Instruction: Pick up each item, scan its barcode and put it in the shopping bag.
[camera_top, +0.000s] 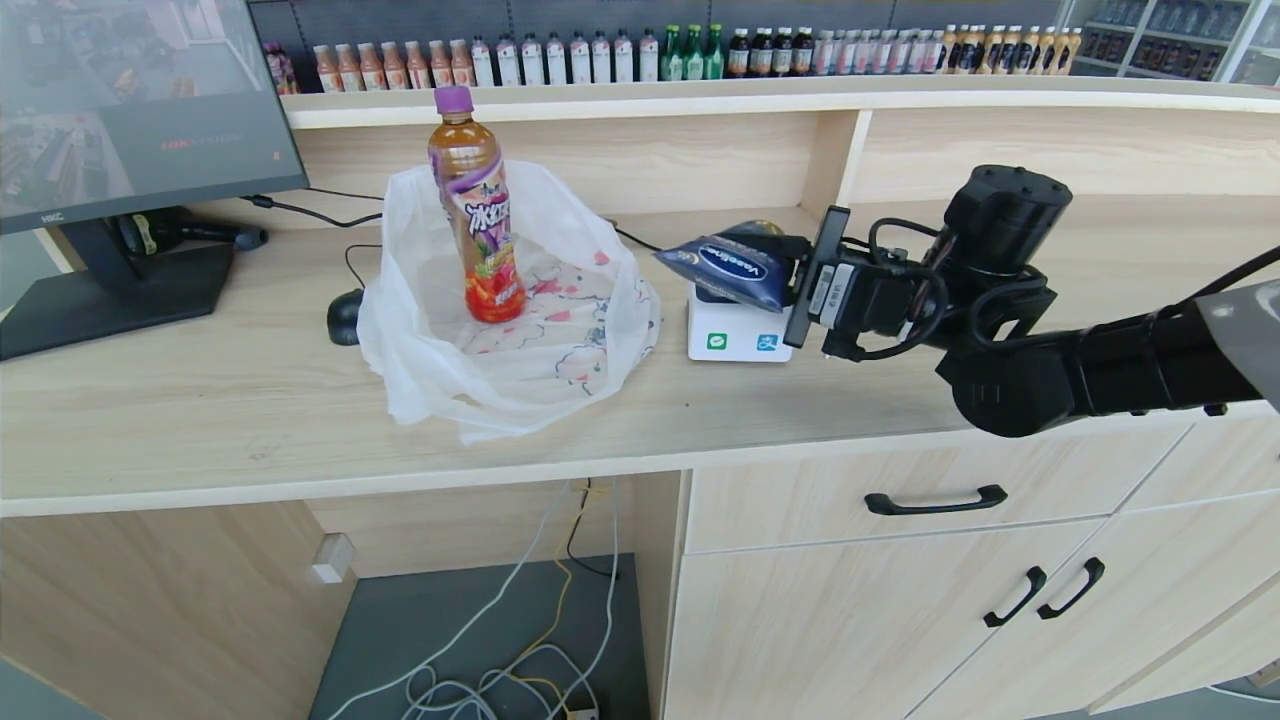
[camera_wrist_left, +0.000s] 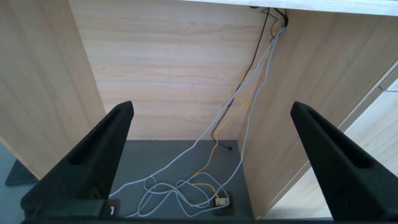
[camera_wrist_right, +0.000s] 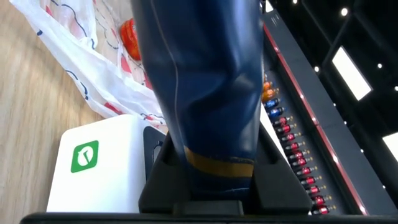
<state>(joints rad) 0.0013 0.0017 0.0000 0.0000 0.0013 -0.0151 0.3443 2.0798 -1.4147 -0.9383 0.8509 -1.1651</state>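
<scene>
A black monitor on a stand (camera_top: 130, 110) takes up the far left of the pale wooden surface (camera_top: 200, 400). A small black mouse (camera_top: 344, 317) lies to its right, just beside the left edge of the white plastic shopping bag (camera_top: 520, 360). The bag stands open. Inside it, toward its far left side, is an upright orange drink bottle with a purple cap (camera_top: 478, 220), its neck well above the bag's rim. In front of the bag, a bare strip of wood runs along the near edge.

My left jaws are below the surface in front of the open recess, with their black fingers (camera_wrist_left: 93, 162) spread wide and nothing between them. Wooden panels rise on either side, and loose cables (camera_wrist_left: 186, 186) lie on the dark floor.

The bag's right edge comes close to a white scanner box (camera_top: 735, 340). My right jaws pinch a dark blue glossy pouch (camera_top: 735, 265) by its right end, and the pouch slants up to the left over the top of the box. I cannot tell whether it touches the box. The surface to the right of the box is open as far as the raised back ledge (camera_top: 1050, 140).
</scene>
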